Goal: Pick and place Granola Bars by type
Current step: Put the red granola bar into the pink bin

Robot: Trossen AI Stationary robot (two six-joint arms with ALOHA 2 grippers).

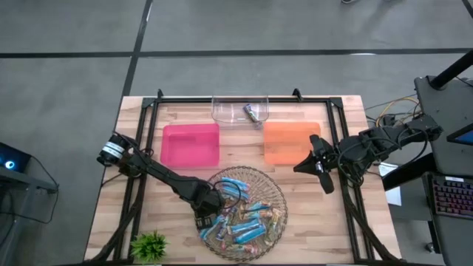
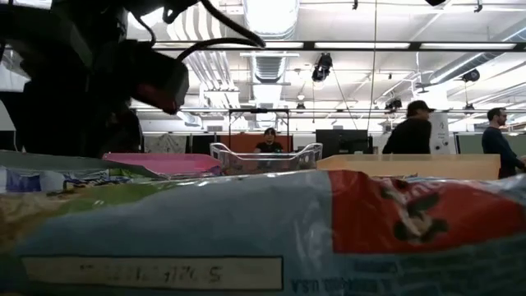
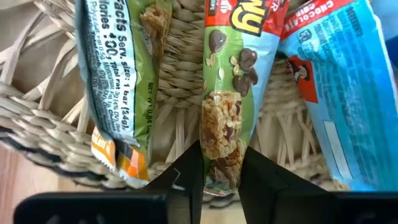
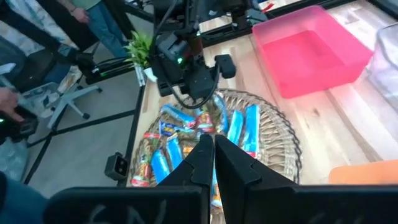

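While the high view only shows the left gripper (image 1: 209, 216) down in the wicker basket (image 1: 275, 186), its wrist view reveals fingers (image 3: 186, 177) pinching a chocolate-chip granola bar (image 3: 229, 106). Right gripper (image 1: 319, 164), fingers together and empty, hangs by the orange tray (image 1: 288, 140).

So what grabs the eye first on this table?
The round wicker basket at the table's front, heaped with mostly blue granola bars. The left gripper reaches into it, its fingers on either side of a green-wrapped bar. Behind sit a pink tray and an orange tray, with the right gripper waiting beside the orange one.
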